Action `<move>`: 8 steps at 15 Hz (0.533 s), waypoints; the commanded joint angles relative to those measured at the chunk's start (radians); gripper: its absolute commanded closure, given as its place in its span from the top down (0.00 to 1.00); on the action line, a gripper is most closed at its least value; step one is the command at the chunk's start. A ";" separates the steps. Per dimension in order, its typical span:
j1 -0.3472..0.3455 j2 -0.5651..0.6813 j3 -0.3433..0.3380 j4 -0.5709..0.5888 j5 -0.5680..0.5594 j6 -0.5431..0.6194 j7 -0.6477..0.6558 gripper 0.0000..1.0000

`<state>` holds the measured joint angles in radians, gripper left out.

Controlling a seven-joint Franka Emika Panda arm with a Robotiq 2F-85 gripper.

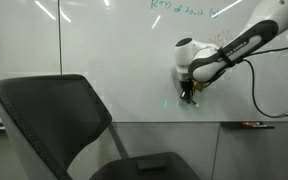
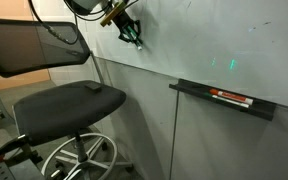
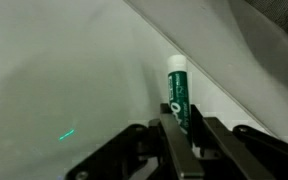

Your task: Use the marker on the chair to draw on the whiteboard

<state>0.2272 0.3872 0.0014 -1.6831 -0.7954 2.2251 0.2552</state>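
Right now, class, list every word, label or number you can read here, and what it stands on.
Green handwriting on the whiteboard: too blurred to read.
White print on the marker held in the claw: blurred, unreadable.
Pale label on the red-and-white item on the ledge: too small.

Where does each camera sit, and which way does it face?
Exterior view: near the chair, facing the whiteboard squarely; arm and gripper show.
Exterior view: beside the whiteboard, looking along it over the chair seat; the gripper shows up top.
Wrist view: on the wrist, close to the whiteboard; gripper fingers clamp the green marker.
Shared: all three show the gripper at the whiteboard.
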 commanded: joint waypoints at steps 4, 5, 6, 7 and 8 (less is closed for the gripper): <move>0.001 0.025 0.048 0.038 0.019 -0.010 -0.079 0.06; -0.001 0.025 0.059 0.040 0.037 -0.011 -0.096 0.06; -0.001 0.026 0.071 0.046 0.060 -0.012 -0.111 0.06; -0.002 0.027 0.080 0.051 0.083 -0.014 -0.126 0.06; -0.003 0.027 0.088 0.059 0.110 -0.015 -0.141 0.06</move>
<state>0.2290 0.4020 0.0650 -1.6763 -0.7510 2.2256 0.1796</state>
